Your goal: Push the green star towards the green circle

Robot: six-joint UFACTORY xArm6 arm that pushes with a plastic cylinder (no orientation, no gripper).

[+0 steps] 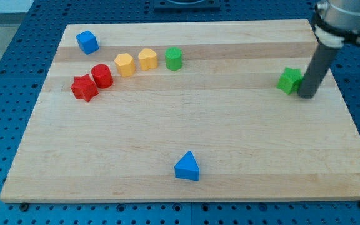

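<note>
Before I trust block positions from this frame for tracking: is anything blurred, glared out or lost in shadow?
Camera view: evenly lit, no glare on the wooden board; shadows are faint. Blocks look sharp, including the green star beside my tip, which sits at its right. Only the arm's upper part at the top right looks slightly soft and is cut by the frame.

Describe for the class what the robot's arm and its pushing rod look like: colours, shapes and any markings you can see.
Only the arm's end shows, at the view's top right: a rounded grey metallic collar with a dark band beneath it. From it hangs a straight, smooth, dark grey cylindrical rod, ending in my tip. No cables, markings or labels can be seen.
</note>
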